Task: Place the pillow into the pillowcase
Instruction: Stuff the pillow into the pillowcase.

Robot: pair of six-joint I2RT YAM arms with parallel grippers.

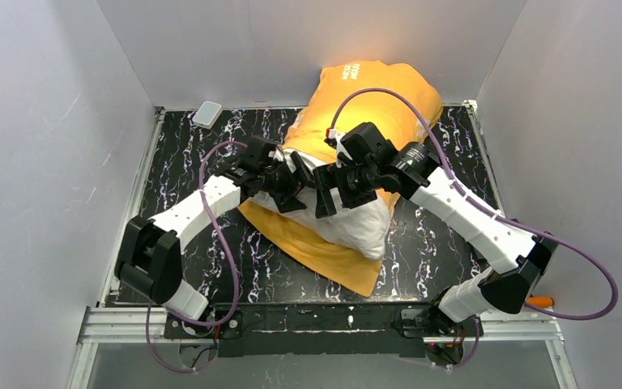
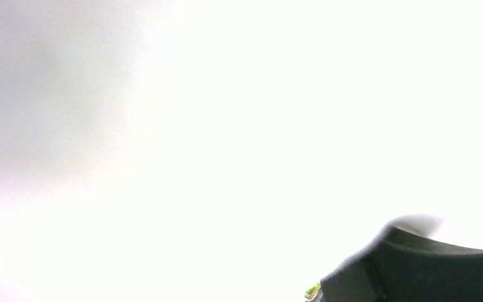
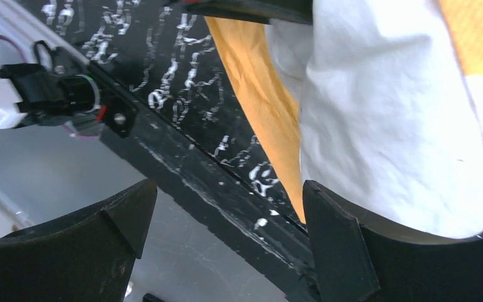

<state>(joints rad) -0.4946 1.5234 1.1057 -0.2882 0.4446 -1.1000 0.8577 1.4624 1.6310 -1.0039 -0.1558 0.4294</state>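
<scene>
Orange side of the pillowcase (image 1: 397, 109) faces up, bulging at upper centre of the top view, so most of the pillow looks to be inside. White pillow (image 1: 360, 223) end sticks out of the mouth toward lower centre. It lies on the lower orange flap on the black marbled table (image 1: 437, 235). Judged well along; the last stretch of stuffing is not done.

Right gripper (image 3: 226, 195): jaws wide apart, nothing between them in its wrist view. It hangs just over the exposed pillow end, near the mouth edge.

Left gripper (image 1: 290, 185): at the left side of the pillow end, just beside the right one. Its wrist view is washed out white with one dark finger at lower right, so can't tell if it is open or gripping cloth.

Risks:
- Both grippers crowd the same spot mid-frame, so fingers may clash if either swings in.
- Pushing with the mouth edge unheld could slide or bunch the case toward the back wall, and the pillow goes no deeper.
- Pinching case and pillow cloth together would mean a pull drags the pillow back out.
- The upper lip could fold under the pillow end and block entry.
- The purple cable (image 1: 377, 89) loops over the case and could snag on a longer reach.
</scene>
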